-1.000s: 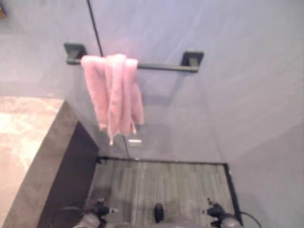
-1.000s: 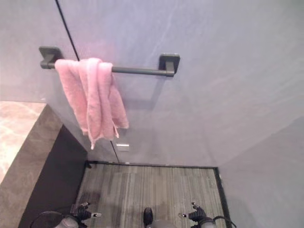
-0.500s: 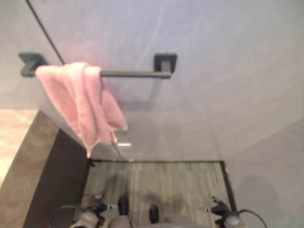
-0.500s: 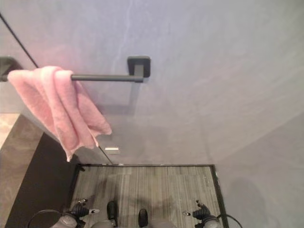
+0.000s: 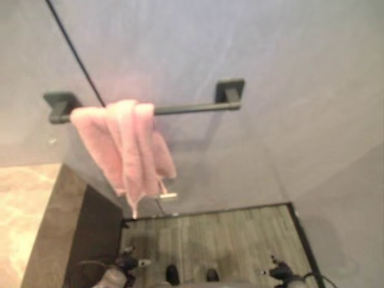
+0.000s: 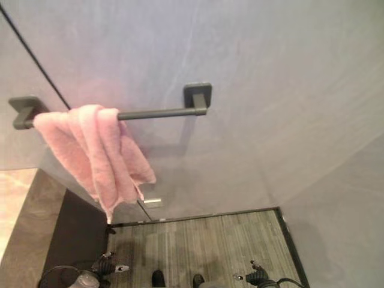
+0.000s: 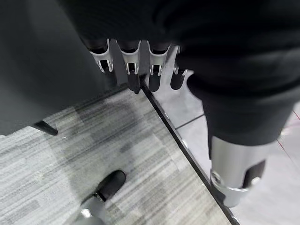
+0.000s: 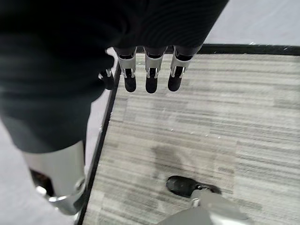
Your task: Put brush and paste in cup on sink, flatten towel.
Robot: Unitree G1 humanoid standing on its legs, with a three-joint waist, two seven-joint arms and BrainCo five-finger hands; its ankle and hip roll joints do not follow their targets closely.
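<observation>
On the wall ahead, a dark towel bar (image 6: 159, 112) runs level, its long axis left to right. A pink towel (image 6: 96, 153) hangs over the bar's left end, bunched into thick folds and not spread; the right half of the bar is bare. A stone-topped surface (image 5: 27, 210) shows at lower left, beside and below the towel. Brush, paste and cup are not seen from here.

Left hand (image 7: 129, 58): hangs low over the striped floor mat (image 7: 61, 154), fingers straight and relaxed, holding nothing. Right hand (image 8: 147, 70): same, released and empty, over the mat near its dark edge.

Key relation: the towel lies well above and forward of both hands, and toward the robot's left. The left hand looks the nearer one. Judgement: flattening would mean raising a hand to the bunched folds and drawing the cloth rightward along the bar's axis onto the bare stretch. Both hands are well apart from the towel at present.
</observation>
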